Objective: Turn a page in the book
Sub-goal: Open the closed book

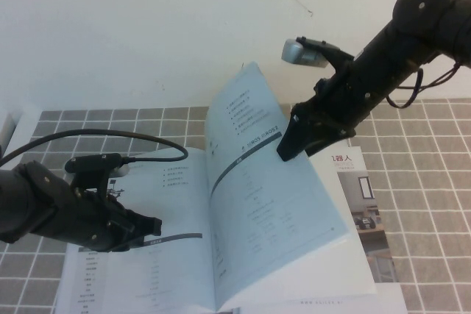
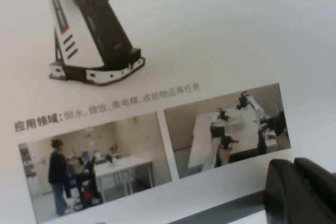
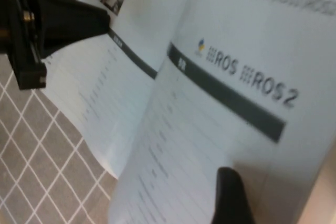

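The book lies open on the tiled mat. Its page stands lifted from the spine, and the face toward me carries a dark grey bar and text. My right gripper is at the page's outer edge and is open. One finger lies on the printed face; the other is hidden behind the sheet. My left gripper is shut and rests its tips on the left-hand page, just beyond two small photos and a two-armed robot drawing. The right wrist view also shows the left gripper.
A grey tiled mat covers the table under the book, with a white surface behind it. A sheet with a red heading and a photo shows beside the lifted page on the right. The left arm's cable loops over the mat.
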